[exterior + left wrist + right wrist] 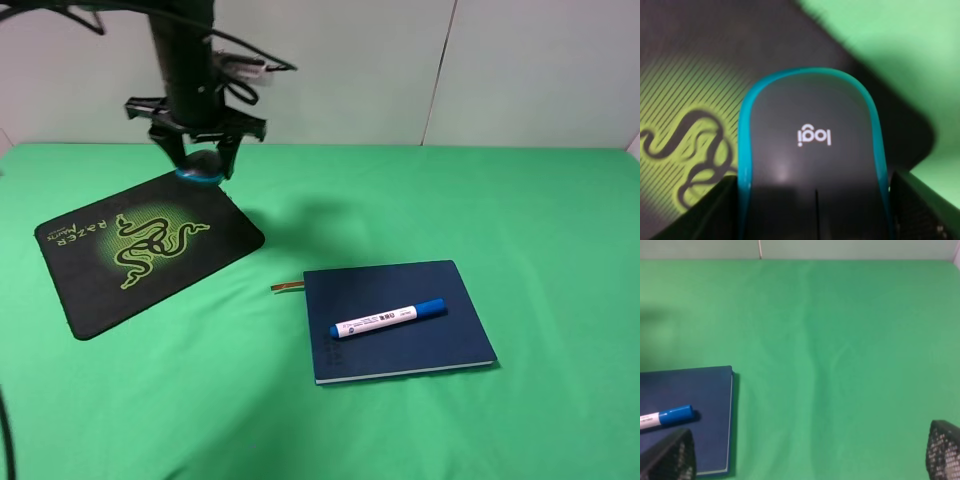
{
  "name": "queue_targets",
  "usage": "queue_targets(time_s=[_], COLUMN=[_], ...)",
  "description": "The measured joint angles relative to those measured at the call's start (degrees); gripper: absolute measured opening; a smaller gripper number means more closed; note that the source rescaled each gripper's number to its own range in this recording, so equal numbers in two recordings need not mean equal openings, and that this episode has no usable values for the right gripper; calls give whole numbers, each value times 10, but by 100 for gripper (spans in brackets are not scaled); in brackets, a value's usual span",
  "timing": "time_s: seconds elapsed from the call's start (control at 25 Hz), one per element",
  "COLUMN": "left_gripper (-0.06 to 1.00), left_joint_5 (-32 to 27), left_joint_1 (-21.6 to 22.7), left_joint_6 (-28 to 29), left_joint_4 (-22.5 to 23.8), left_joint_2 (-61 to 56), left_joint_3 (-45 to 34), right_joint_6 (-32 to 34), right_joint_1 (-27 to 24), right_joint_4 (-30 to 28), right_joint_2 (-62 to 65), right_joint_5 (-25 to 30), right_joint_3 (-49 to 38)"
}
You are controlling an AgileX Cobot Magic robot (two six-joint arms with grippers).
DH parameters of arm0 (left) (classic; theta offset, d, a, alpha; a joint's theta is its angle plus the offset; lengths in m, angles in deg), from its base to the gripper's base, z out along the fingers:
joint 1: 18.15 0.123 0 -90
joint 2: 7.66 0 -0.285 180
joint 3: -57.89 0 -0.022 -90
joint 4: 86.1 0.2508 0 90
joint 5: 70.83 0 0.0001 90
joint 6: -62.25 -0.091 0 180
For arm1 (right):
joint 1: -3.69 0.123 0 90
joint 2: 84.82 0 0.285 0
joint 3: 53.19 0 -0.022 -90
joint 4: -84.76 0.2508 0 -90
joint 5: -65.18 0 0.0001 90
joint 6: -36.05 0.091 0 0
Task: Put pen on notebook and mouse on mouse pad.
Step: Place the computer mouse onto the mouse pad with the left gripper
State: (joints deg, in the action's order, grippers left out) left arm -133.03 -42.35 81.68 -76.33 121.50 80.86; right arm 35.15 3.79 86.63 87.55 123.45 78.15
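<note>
So the small oval mouse (pixel 200 172) with the dark grey top and teal-blue sides is pinched in the left gripper (pixel 201 166), right over the far corner of the mouse pad (pixel 95 285). That's the black rectangular pad with rounded corners and the glowing green snake logo. From the left wrist view the two black fingers (pixel 702 212) are pressed against the mouse's sides, and the white "logi" lettering on its back is easy to read. The snake print shows blurry underneath. The mouse isn't touching the pad but hanging well above it.

Over to the right and nearer the front, well apart from the pad, the dark navy-blue hardcover notebook (pixel 420 345) lies flat on the green cloth table (pixel 520 200). The thick marker pen (pixel 388 318) with the white labelled barrel and blue cap lies across the notebook's cover at a slight slant, cap toward the right. A brown ribbon bookmark (pixel 287 287) pokes out at the notebook's far left corner.

The right gripper (pixel 805 460) only shows in its own wrist view. Its mesh-textured fingers (pixel 667 457) are spread wide with nothing between them, hanging above the cloth just beside the notebook's edge.
</note>
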Motion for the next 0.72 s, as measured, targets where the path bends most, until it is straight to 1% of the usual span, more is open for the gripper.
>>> queue_targets(time_s=[0.16,0.32,0.52,0.72], left_gripper=[52,52,52,52], left_joint_5=[79,144,236,333], left_joint_1=[21,37,43,43], left_joint_6=[3,3,9,29], left_joint_4=[1,3,37,76], left_joint_2=[-58,-83,-85,-85], left_joint_3=[-124,-216,-293,-345], right_joint_6=[0,0,0,0], right_joint_1=[0,0,0,0], right_joint_4=[0,0,0,0], right_joint_2=[0,0,0,0], right_joint_5=[0,0,0,0], right_joint_3=[0,0,0,0])
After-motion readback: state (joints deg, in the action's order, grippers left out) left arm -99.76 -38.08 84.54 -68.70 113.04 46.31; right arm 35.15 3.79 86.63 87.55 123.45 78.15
